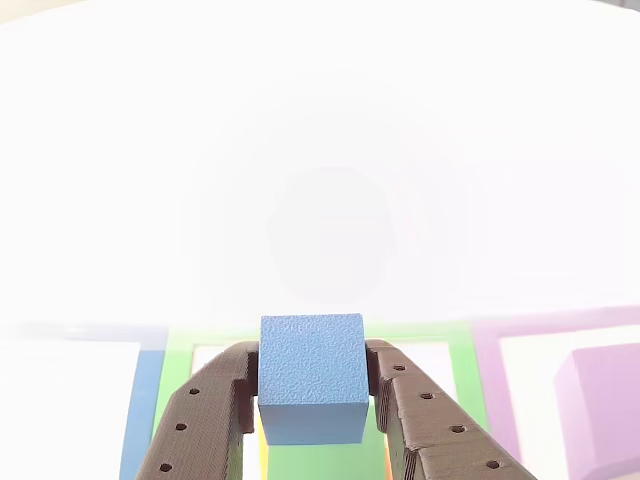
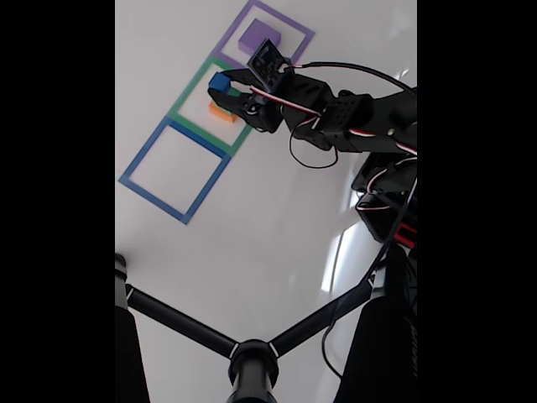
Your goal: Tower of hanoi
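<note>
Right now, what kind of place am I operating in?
Most likely a hobby or lab tabletop bench set up for a block-stacking game. A white table carries three taped squares: blue, green and purple. The gripper holds a blue cube, and a black tripod stands nearby.

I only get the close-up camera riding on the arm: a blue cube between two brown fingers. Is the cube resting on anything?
Observer: In the fixed view the small blue cube is held in the fingers above the green taped square outline, off the table.
Operator: What's beneath it?
Observer: A small orange block lies inside that green square.
Operator: Is the blue square holding anything?
Observer: The blue taped square outline has only bare table inside.
Operator: And the purple one?
Observer: A purple block sits inside the purple taped square outline.
</note>
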Available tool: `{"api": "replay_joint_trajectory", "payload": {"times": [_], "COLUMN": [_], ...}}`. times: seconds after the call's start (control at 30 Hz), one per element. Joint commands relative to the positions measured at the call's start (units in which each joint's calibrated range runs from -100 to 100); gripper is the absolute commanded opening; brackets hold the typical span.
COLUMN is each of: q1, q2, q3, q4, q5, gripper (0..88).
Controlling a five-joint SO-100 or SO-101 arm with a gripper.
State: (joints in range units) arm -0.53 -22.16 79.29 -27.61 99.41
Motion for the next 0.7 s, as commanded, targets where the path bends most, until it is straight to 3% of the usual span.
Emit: {"api": "replay_joint_trajectory", "payload": {"times": [0.0, 0.67], "q1": [0.4, 0.5], "q2": [-0.3, 5.4], "q3": [1.1, 3.1], "q4": [-3.5, -10.5], "q5": [0.6, 0.6], "gripper": [3.2, 3.3]}}
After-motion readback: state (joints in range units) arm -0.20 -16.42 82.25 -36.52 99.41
